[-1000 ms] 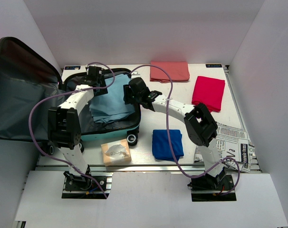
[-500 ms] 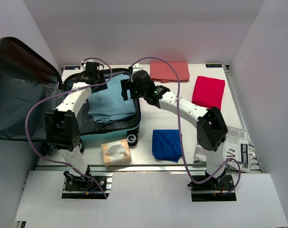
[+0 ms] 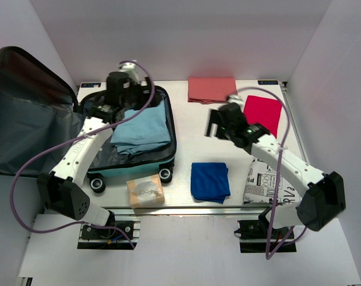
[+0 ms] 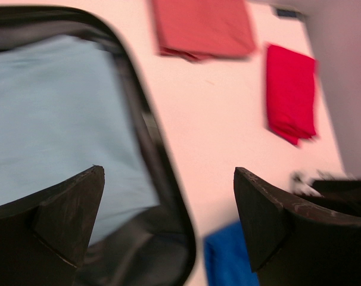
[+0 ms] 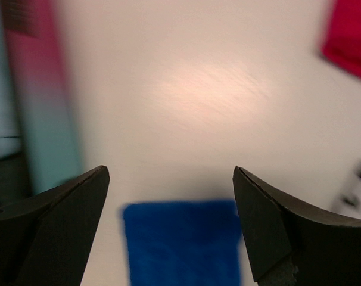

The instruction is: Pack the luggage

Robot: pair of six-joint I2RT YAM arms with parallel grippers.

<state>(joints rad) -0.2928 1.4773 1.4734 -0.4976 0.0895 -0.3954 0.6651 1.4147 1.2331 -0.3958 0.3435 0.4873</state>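
- The luggage [image 3: 128, 171] lies open at the far-left corner of the tabletop. Its dark-lined lid is thrown back past the left edge, and its wheels face the near edge.
- The left gripper [image 3: 117, 97] hangs over the far end of the open shell. Its fingers are spread wide and hold nothing.
- A folded light blue cloth [image 3: 142, 128] lies flat inside the shell, so I'd call that one piece packed.
- A tan packet [image 3: 145, 192] sits at the near edge, just beside the wheels and outside the case.
- A folded blue cloth [image 3: 209, 181] lies near the near edge, about mid-table, and has not been picked up.
- A salmon cloth [image 3: 212, 89] rests against the far edge, right of the case.
- The right gripper [image 3: 215, 125] hovers over bare tabletop between the case and the red cloth [image 3: 261, 115]. Its fingers are released and empty, and in its wrist view the blue cloth shows below the fingertips.
- The red cloth lies toward the far-right corner.
- A newspaper [image 3: 270, 179] is spread along the right edge, partly under the right arm.
- By my reckoning the job is early: one cloth is in, three cloths and the packet are out, and the lid has yet to be closed. I can't tell whether the paper is meant to go in.
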